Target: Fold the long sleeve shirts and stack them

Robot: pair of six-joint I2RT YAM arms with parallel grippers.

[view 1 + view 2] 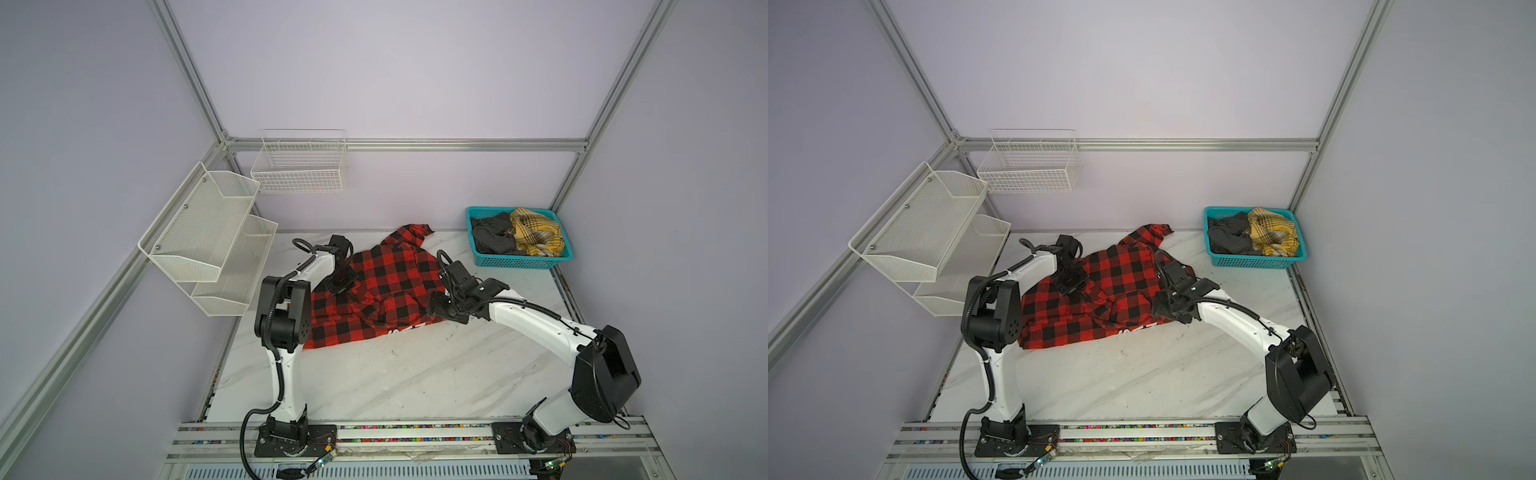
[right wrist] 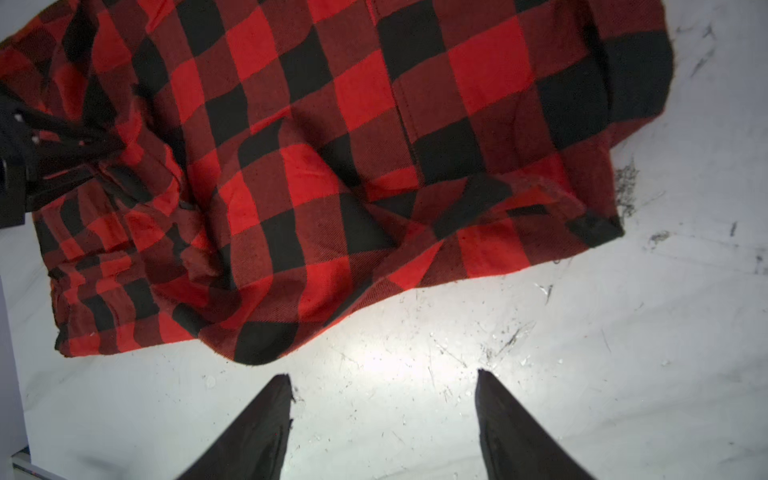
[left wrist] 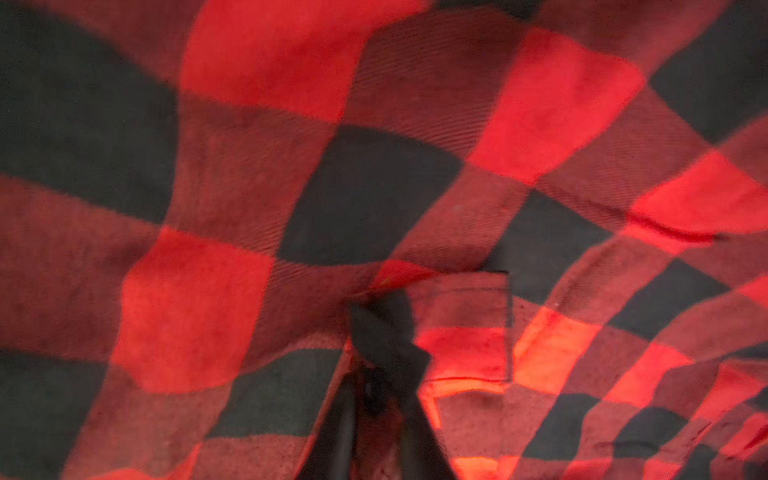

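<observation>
Plainly, one red-and-black checked shirt [image 1: 386, 286] lies rumpled across the back half of the table [image 1: 395, 374]. One narrow end reaches the back wall, and white letters peek out at its near hem. Two arms work it. The left claw [image 3: 380, 316] sits on the shirt's left part, its fingers pressed together and pinching a gathered fold of the cloth. The right claw [image 2: 382, 374] is at the shirt's right edge with its fingers spread wide over bare tabletop, just short of the hem and not touching it. One teal basket [image 1: 523, 262] stands in the back right corner, well apart from the shirt, and holds two more garments, one dark grey [image 1: 492, 237] and one yellow plaid [image 1: 536, 237]. One two-tier mesh rack [image 1: 199, 224] hangs on the left wall and one wire bin [image 1: 299, 166] on the back wall. In both top views the shirt's left edge is hidden behind the left arm's elbow. The front half of the table is bare from the near hem to the rail.
</observation>
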